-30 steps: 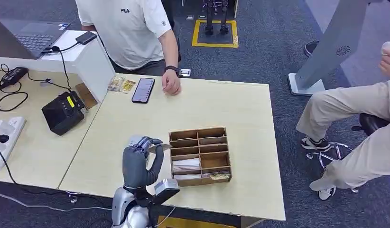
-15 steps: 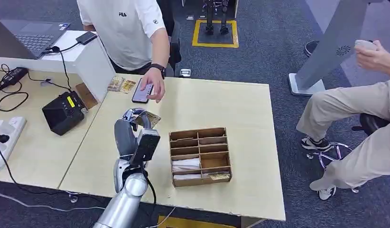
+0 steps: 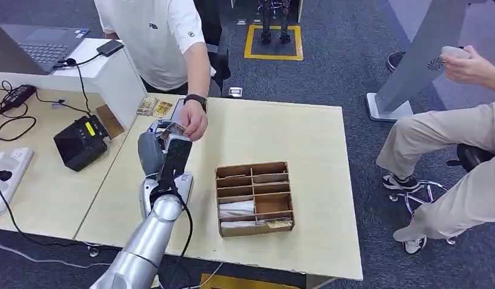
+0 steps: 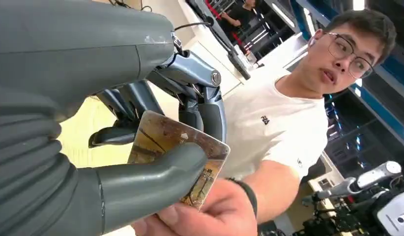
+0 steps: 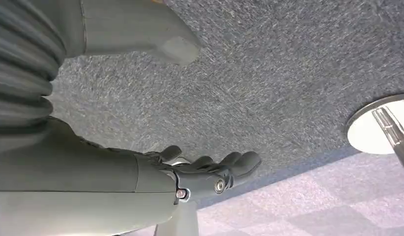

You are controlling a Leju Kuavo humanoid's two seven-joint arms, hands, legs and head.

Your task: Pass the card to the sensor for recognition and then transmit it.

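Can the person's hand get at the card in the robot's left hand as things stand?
Probably yes. The left hand holds the card out with one edge free, and the person's hand is already right at that edge, with nothing between them.

We read "FILA" on the chest of the person's white T-shirt (image 3: 150,36), top left of the head view; nothing else is legible.

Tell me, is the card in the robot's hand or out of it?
In it: the left hand pinches the card between thumb and fingers.
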